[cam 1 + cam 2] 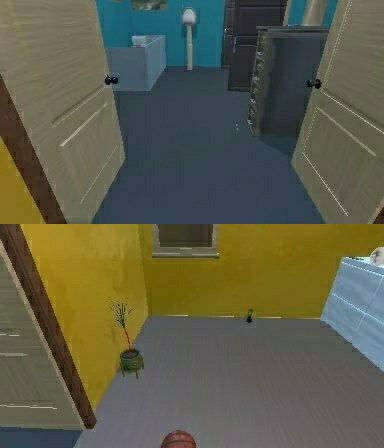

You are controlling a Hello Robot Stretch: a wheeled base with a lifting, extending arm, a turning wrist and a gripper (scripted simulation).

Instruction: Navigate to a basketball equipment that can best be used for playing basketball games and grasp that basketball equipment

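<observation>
Ball close by on the arm side, grasp not yet made.
I count one round brown-orange ball point(177, 439) on the floor point(250, 384), likely the basketball, so I judge the approach nearly done, with reaching and grasping left. I cannot tell how the jaws stand, nor where the ball lies from them. One potted plant point(130, 359), two door leaves point(70, 110).

- You face pale panelled double doors point(62, 110) with a fine wood grain and a matt finish.
- The dark blue floor point(190, 165) beyond them looks smooth and matt.
- The plain yellow walls point(270, 279) look like flat paint.
- The orange-brown round ball point(177, 440) looks dull, with dark seams.
</observation>
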